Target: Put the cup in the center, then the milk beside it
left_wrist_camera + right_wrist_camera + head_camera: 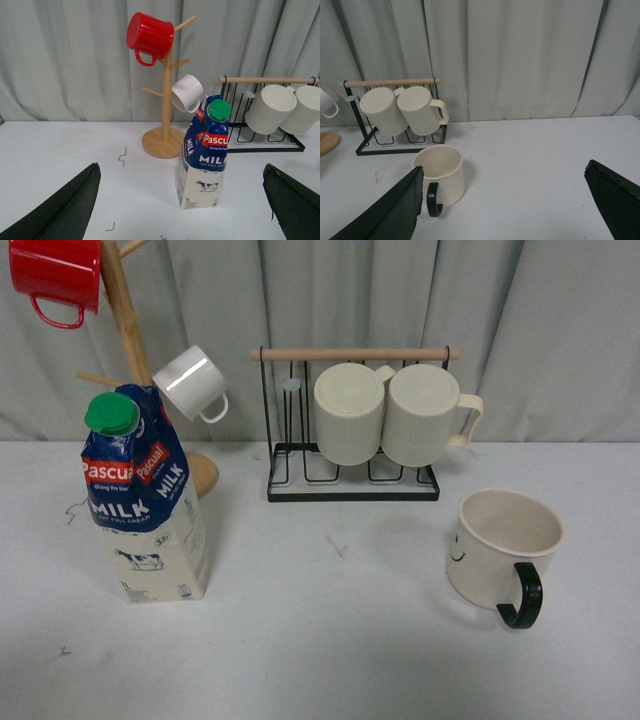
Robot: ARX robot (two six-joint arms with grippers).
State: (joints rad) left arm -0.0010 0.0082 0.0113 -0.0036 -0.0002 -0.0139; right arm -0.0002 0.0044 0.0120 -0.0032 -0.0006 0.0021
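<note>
**Both hands open; mug and carton untouched**

The wide cream mug with black handle (503, 550) stands on the right of the white counter (330, 640), just ahead of the spread, empty right hand (505, 167). The tall blue-and-cream milk carton (145, 500) stands on the left, ahead of the open, empty left hand (181, 170).

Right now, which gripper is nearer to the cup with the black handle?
Right. The right gripper is open, with the cup just ahead of it, close to one jaw. The left gripper faces the milk, which stands across the table from the cup.
</note>
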